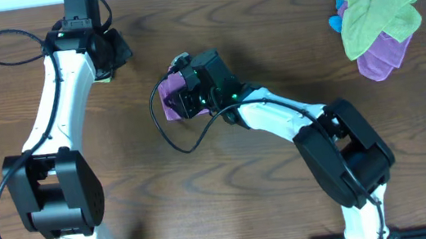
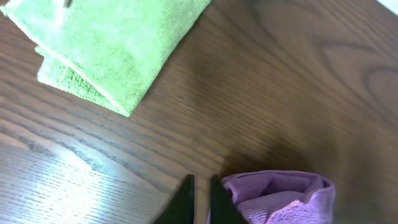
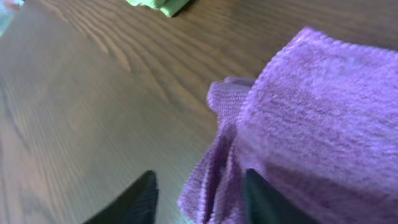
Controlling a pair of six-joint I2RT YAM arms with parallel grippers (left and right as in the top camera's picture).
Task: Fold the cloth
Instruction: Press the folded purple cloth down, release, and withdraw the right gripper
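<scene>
That purple cloth (image 3: 311, 112) looks soft, floppy, v. light, so grab a corner. The right gripper (image 3: 200, 190) is about half open beside it; left gripper (image 2: 200, 198) approx closed, empty

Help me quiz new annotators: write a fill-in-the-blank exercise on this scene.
1. The folded microfibre cloth near the left gripper is ___.
2. The right gripper is at the crumpled purple terry cloth with its jaws ___.
3. In the overhead view, the heap of unfolded cloths lies toward the wooden table's ___ edge.
Missing words: green; open; right.
</scene>
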